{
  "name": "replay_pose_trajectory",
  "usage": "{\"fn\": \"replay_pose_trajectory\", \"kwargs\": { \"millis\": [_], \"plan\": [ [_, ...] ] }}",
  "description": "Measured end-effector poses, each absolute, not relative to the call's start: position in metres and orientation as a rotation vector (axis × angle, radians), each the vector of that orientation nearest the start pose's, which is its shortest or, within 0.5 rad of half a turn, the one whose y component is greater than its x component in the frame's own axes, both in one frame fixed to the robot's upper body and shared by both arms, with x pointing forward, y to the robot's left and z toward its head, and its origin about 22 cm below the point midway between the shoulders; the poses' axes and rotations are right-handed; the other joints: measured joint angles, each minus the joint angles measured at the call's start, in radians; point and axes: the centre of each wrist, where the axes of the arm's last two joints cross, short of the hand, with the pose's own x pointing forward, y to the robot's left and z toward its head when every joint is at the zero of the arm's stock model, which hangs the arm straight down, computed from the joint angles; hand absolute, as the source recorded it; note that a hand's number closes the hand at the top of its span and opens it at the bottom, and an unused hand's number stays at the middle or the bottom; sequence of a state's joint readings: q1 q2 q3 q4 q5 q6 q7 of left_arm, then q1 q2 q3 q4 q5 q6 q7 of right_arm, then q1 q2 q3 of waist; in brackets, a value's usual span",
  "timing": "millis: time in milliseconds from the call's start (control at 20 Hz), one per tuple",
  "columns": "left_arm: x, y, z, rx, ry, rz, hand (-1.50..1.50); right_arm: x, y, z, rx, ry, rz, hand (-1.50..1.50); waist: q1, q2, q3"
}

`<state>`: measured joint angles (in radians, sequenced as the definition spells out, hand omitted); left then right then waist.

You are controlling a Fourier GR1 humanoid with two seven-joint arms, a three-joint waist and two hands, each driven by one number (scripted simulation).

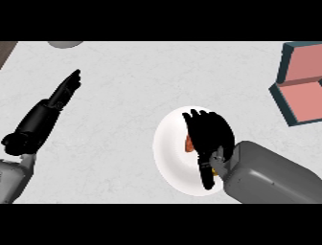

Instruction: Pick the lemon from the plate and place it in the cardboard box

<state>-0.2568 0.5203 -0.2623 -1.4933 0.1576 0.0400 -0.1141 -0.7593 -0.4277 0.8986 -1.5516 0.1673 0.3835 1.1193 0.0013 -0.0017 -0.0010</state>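
So the lemon (189, 143) is barely visible, just a yellow sliver peeking out beside the right hand's thumb, near the wrist, sitting on the white plate (169, 148) in the middle-near part of the counter (135, 86). The right hand lies palm-down over the plate with its fingers covering the fruit; whether they're actually curled round it or just resting on top, I can't tell from this angle. The box (306, 82), teal outside and pinkish inside with its lid flipped open, is well apart at the far right. Over on the left, the left hand (66, 88) is stretched out flat with straight fingers, holding nothing. A grey round thing (65, 44) pokes in at the far edge.
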Motion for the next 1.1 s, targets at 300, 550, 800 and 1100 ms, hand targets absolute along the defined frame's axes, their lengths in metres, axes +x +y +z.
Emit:
{"fn": "replay_pose_trajectory", "kwargs": {
  "millis": [300, 550, 800, 1100],
  "plan": [
    [0.294, 0.269, 0.066, 0.104, -1.749, -0.523, 0.00, 0.275, -0.085, 0.096, -0.730, -0.747, 1.546, -1.50, -0.004, -0.001, 0.000],
    [0.290, 0.269, 0.063, 0.099, -1.745, -0.528, 0.00, 0.279, -0.084, 0.085, -0.713, -0.733, 1.531, -1.50, 0.000, 0.000, 0.001],
    [0.287, 0.271, 0.062, 0.104, -1.745, -0.535, 0.00, 0.277, -0.090, 0.071, -0.719, -0.703, 1.532, -1.50, -0.001, 0.000, 0.001],
    [0.288, 0.269, 0.069, 0.101, -1.747, -0.536, 0.00, 0.280, -0.097, 0.059, -0.758, -0.663, 1.520, -1.50, 0.000, -0.001, 0.001]
  ]
}}
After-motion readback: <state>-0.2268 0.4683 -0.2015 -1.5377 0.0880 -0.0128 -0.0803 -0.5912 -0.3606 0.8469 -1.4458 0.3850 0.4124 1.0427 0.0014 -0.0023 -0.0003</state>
